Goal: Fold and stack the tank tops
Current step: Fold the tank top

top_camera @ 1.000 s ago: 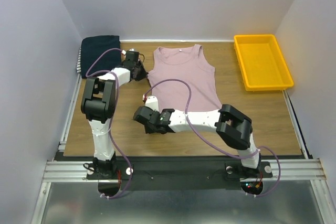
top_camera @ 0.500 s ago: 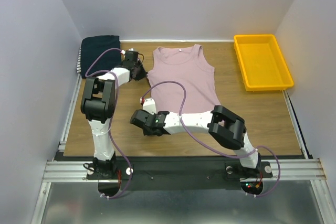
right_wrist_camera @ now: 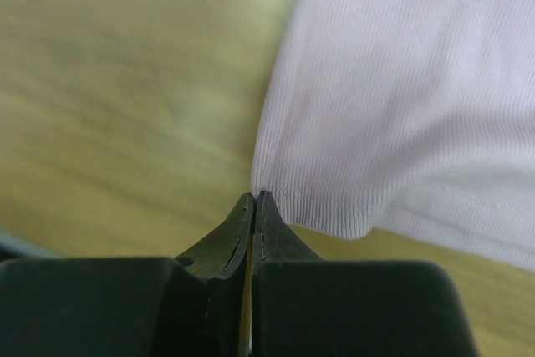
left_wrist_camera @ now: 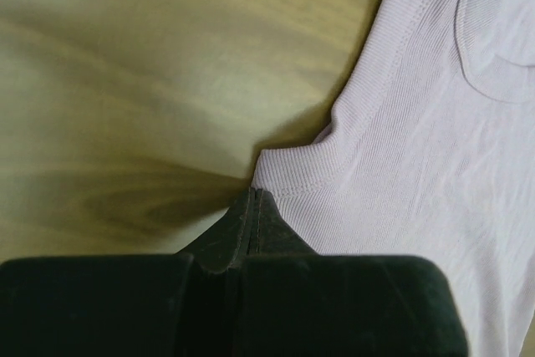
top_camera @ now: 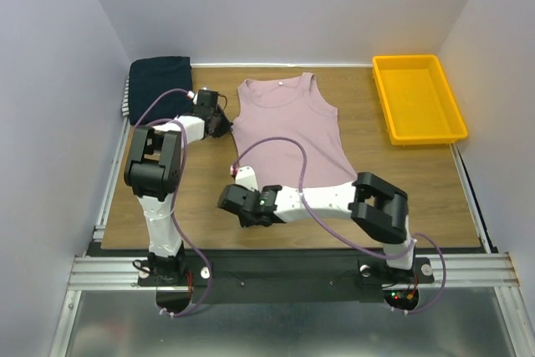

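The pale dusty-pink tank top (top_camera: 288,131) lies flat in the middle of the table, neck toward the back. My left gripper (top_camera: 224,125) is shut on its left armhole edge; the left wrist view shows the closed tips (left_wrist_camera: 253,196) pinching the ribbed cloth (left_wrist_camera: 418,123). My right gripper (top_camera: 236,195) is shut on the near-left hem corner; the right wrist view shows the closed tips (right_wrist_camera: 254,197) at that slightly lifted corner (right_wrist_camera: 401,106). The folded tank tops (top_camera: 159,85), dark navy uppermost with a striped edge showing, sit at the back left.
A yellow plastic tray (top_camera: 456,114) stands at the back right. White walls close in the left, back and right sides. A metal rail runs along the table's left edge (top_camera: 113,181). Purple cables loop over both arms.
Both grippers have moved toward the near side with the pink tank top in them. The top has slid a little left and nearer.
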Motion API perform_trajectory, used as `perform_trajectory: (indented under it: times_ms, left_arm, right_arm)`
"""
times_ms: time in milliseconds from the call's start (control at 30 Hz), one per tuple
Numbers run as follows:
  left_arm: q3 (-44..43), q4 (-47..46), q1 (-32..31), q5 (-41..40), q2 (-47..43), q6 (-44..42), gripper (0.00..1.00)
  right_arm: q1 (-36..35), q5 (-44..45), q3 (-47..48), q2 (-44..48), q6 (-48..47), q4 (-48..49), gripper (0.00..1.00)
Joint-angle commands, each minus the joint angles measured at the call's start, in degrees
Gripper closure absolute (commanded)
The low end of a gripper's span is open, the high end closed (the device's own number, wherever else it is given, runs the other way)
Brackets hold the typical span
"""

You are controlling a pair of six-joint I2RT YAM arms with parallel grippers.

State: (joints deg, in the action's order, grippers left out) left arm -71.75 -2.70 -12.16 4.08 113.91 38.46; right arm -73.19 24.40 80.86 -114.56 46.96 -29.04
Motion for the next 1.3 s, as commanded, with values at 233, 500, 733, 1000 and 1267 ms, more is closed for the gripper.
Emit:
perform_trajectory:
  times_ms: [233, 500, 733, 1000, 1267]
  left_arm:
    - [15.13, -9.69, 0.3, -3.64, -14.06, 8.56, 1.0]
    - [20.15, -7.59, 0.3, -10.48, -19.15, 11.28, 1.0]
    - [22.62, -4.42, 0.3, -16.46, -24.52, 13.83, 1.0]
    - [19.02, -2.49, 0.12, -15.68, -23.91, 13.31, 1.0]
    - [15.33, -2.31, -1.54, -14.62, -22.51, 11.47, 1.0]
  right_arm:
    - [-3.71, -9.63, -17.31, 17.61, 2.61, 5.92, 1.0]
    - [-5.03, -12.88, -13.54, 13.23, 1.64, 7.32, 1.0]
    - [-5.21, -13.94, -10.03, 12.08, 0.77, 7.85, 1.0]
    - [-4.95, -13.86, -5.9, 9.71, 1.64, 7.77, 1.0]
    - [-3.89, -12.19, -8.43, 12.69, 2.7, 7.77, 1.0]
